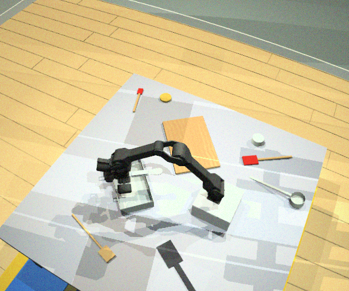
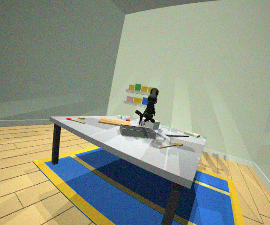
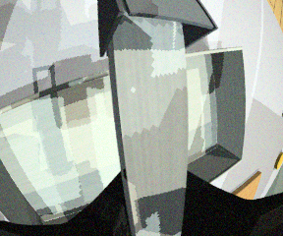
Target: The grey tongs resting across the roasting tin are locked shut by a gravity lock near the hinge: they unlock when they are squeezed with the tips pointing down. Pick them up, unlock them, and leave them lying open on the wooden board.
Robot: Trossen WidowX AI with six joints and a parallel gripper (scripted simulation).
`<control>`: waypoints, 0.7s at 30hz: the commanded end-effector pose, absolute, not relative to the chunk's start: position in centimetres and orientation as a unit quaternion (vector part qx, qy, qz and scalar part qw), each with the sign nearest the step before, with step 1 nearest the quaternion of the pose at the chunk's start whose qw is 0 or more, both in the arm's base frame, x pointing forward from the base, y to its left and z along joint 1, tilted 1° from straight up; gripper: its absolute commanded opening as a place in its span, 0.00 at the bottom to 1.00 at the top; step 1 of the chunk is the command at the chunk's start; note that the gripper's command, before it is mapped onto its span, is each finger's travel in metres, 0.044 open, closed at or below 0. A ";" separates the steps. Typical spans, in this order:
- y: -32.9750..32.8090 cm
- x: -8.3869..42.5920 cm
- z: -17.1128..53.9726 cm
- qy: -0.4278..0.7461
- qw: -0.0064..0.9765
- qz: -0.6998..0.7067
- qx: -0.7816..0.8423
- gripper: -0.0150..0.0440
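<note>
The grey tongs [image 3: 153, 108] [image 1: 145, 171] are a long, pale bar between my fingers. In the wrist view they run from bottom to top, with a dark, boxy end at the top. In the top view their rounded end reaches past the tin's right side. My gripper [image 3: 148, 168] is shut on the tongs and holds them a little above the roasting tin [image 1: 139, 208] [image 2: 136, 131]. The arms look close together; the lock cannot be made out. The wooden board [image 1: 188, 134] [image 2: 112, 121] lies beyond the tin, with nothing on it.
The arm stands on a pale block [image 1: 210, 219]. A wooden spatula [image 1: 106, 253] and a dark spatula [image 1: 169, 254] lie on the near side. A red spatula [image 1: 250, 160], a white cylinder [image 1: 258, 139] and a ladle [image 1: 297, 200] are on the right. A yellow disc [image 1: 165, 97] is at the back.
</note>
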State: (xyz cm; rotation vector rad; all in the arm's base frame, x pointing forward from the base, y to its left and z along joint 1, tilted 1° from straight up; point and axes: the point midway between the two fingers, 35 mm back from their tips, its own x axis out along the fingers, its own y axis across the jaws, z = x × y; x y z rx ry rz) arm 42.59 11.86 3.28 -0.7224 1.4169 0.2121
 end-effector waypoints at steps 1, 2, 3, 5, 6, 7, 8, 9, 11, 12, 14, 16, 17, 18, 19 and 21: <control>12.0 42.7 3.6 0.649 0.691 0.135 -0.288 0.00; 12.1 42.6 3.6 0.652 0.690 0.145 -0.279 0.00; 12.2 42.6 3.6 0.656 0.688 0.155 -0.269 0.00; 12.3 42.5 3.7 0.663 0.684 0.175 -0.249 0.00; 12.4 42.5 3.7 0.665 0.683 0.185 -0.238 0.00; 12.4 42.4 3.8 0.668 0.681 0.195 -0.228 0.00; 12.5 42.4 3.8 0.670 0.680 0.203 -0.219 0.00; 12.5 42.4 3.9 0.671 0.679 0.208 -0.214 0.00; 12.5 42.4 3.9 0.671 0.678 0.210 -0.212 0.00; 12.5 42.4 3.9 0.671 0.678 0.210 -0.212 0.00; 12.5 42.4 3.9 0.671 0.678 0.210 -0.212 0.00; 12.5 42.4 3.9 0.671 0.678 0.210 -0.212 0.00; 12.5 42.4 3.9 0.671 0.678 0.210 -0.212 0.00; 12.5 42.4 3.9 0.671 0.678 0.210 -0.212 0.00; 12.5 42.4 3.9 0.671 0.678 0.210 -0.212 0.00; 12.2 42.3 3.7 0.674 0.678 0.202 -0.211 0.00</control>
